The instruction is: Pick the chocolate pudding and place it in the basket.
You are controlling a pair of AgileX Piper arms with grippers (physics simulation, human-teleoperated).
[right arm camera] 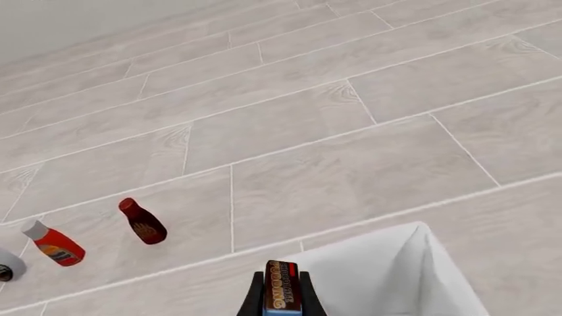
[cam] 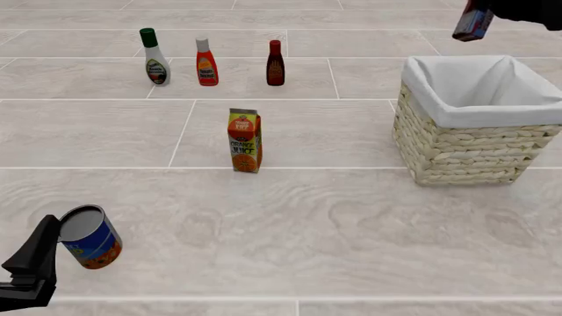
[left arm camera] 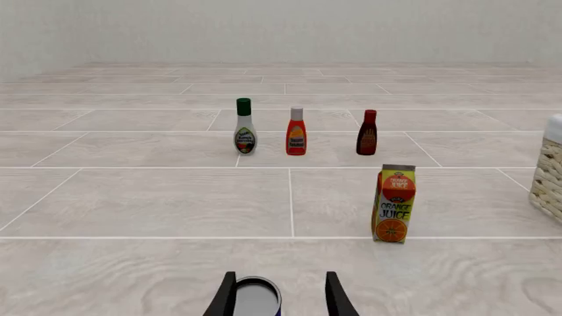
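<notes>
The chocolate pudding (cam: 474, 23), a small dark brown box with a blue and red label, hangs in the air just above and behind the far rim of the basket (cam: 465, 141). My right gripper (cam: 485, 9) is shut on it at the top right edge of the front view. In the right wrist view the pudding (right arm camera: 283, 289) sits between the fingers, with the basket's white lining (right arm camera: 386, 276) right below. My left gripper (cam: 39, 257) is open low at the near left.
A blue and orange can (cam: 89, 238) stands right in front of the left gripper, between its spread fingers in the left wrist view (left arm camera: 257, 296). An orange juice carton (cam: 245, 141) stands mid-table. Three bottles stand in a row behind it: white (cam: 154, 57), red (cam: 206, 62), dark (cam: 276, 64).
</notes>
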